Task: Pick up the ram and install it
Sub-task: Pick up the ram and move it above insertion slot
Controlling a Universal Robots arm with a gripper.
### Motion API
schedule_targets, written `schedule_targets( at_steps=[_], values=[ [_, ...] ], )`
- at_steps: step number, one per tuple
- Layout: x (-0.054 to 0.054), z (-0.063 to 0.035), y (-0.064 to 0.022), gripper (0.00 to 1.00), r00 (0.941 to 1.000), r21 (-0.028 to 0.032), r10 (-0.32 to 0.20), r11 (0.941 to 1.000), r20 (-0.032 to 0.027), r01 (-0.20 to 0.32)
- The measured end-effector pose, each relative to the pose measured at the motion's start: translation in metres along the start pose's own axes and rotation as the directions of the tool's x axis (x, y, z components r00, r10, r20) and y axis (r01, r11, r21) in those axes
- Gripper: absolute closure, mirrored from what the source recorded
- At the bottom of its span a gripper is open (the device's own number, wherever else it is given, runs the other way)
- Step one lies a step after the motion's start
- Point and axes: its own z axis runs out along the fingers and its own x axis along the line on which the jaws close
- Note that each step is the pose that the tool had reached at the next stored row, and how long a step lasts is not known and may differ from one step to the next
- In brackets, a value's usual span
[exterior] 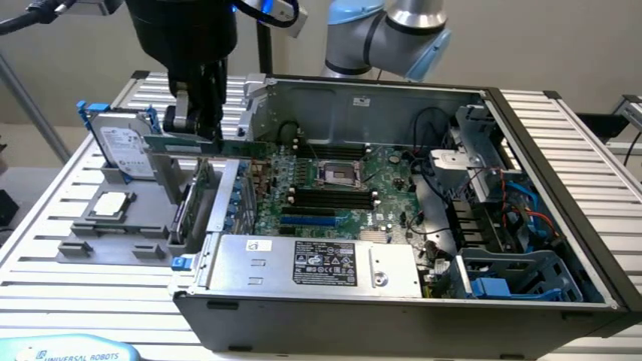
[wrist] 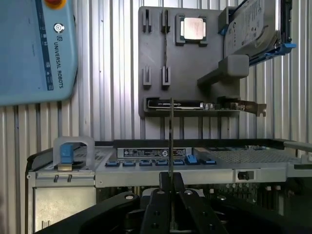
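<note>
Green, thin, long circuit-board ram (exterior: 236, 148) hangs above the open grey metal computer case (exterior: 401, 316) side wall, pinched between the black gripper (exterior: 194, 128) jaws, almost closed.

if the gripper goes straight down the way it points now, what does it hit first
Probably the case's side wall rim, next to the grey holder. The gripper is shut on the ram, which hangs over that rim, so the ram would touch first. Depth is unclear.
</note>
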Motion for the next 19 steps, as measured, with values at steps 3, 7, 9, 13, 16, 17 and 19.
schedule_targets(
  at_steps=[3, 7, 9, 13, 16, 17, 19],
  values=[
    [0.000, -0.0007, -0.0135, 0.87, 1.0000, -0.0001, 0.000, 1.0000, 0.0009, 0.000],
    [-0.001, -0.0016, -0.0317, 0.87, 1.0000, -0.0002, 0.000, 1.0000, 0.0011, 0.000],
    [-0.002, -0.0020, -0.0406, 0.87, 1.0000, -0.0002, 0.000, 1.0000, 0.0011, 0.000],
    [-0.004, -0.0021, -0.0590, 0.87, 1.0000, -0.0003, 0.000, 1.0000, 0.0012, 0.000],
    [-0.006, -0.0008, -0.0726, 0.87, 1.0000, -0.0004, 0.000, 1.0000, 0.0012, 0.000],
    [-0.008, 0.0002, -0.0772, 0.87, 1.0000, -0.0005, 0.000, 1.0000, 0.0011, 0.000],
    [-0.011, 0.0023, -0.0862, 0.87, 1.0000, -0.0005, 0.000, 1.0000, 0.0012, 0.000]
  ],
)
